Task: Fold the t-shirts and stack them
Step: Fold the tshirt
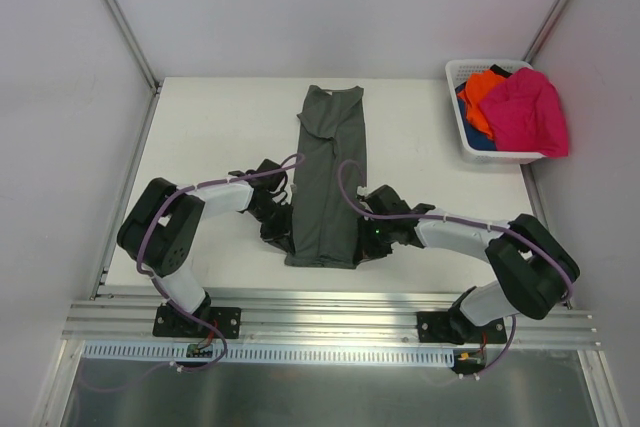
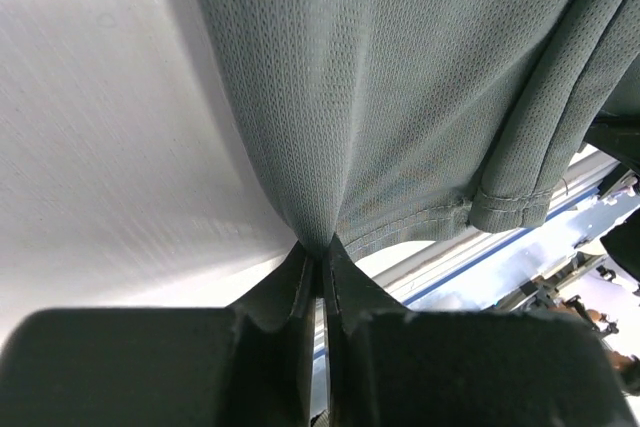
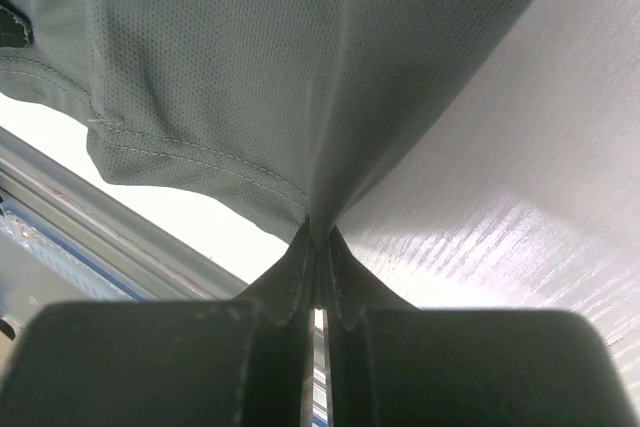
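Observation:
The dark grey-green t-shirt (image 1: 330, 172) lies as a long narrow folded strip down the middle of the white table (image 1: 210, 137). My left gripper (image 1: 283, 227) is shut on its near left edge; the left wrist view shows the cloth (image 2: 380, 87) pinched at the fingertips (image 2: 318, 252). My right gripper (image 1: 362, 244) is shut on its near right edge; the right wrist view shows the cloth (image 3: 220, 67) pinched at the fingertips (image 3: 318, 235). The magenta-pink shirt (image 1: 528, 112), orange shirt (image 1: 482, 97) and a bit of blue shirt (image 1: 478, 137) sit heaped in the basket.
The white lattice basket (image 1: 462, 75) stands at the table's back right corner. An aluminium rail (image 1: 330, 317) runs along the near edge, where both arm bases are bolted. Grey walls enclose the table on the left, right and back.

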Robot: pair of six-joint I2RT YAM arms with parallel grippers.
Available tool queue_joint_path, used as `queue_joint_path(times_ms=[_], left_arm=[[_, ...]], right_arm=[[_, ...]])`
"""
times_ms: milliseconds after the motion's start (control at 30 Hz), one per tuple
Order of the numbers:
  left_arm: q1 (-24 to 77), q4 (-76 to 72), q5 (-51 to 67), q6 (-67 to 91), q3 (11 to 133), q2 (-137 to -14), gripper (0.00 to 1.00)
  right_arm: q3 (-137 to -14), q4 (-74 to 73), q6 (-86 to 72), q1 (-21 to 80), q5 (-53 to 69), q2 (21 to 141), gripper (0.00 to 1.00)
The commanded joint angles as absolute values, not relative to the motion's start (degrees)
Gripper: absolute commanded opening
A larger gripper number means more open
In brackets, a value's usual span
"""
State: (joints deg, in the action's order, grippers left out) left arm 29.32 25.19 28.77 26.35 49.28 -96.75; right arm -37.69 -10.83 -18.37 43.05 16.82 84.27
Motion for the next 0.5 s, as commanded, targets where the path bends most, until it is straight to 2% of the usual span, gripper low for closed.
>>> queue_joint_path(times_ms=[0, 467], left_arm=[[30.0, 25.8, 25.7, 25.1, 49.0, -95.7, 0.0], [30.1, 27.2, 26.2, 22.4, 50.7, -91.1, 0.0]], right_arm=[[-37.6, -17.0, -15.5, 43.3, 12.6, 83.6, 0.01], [-43.8, -17.3, -11.9, 40.0, 13.1, 81.3, 0.01]])
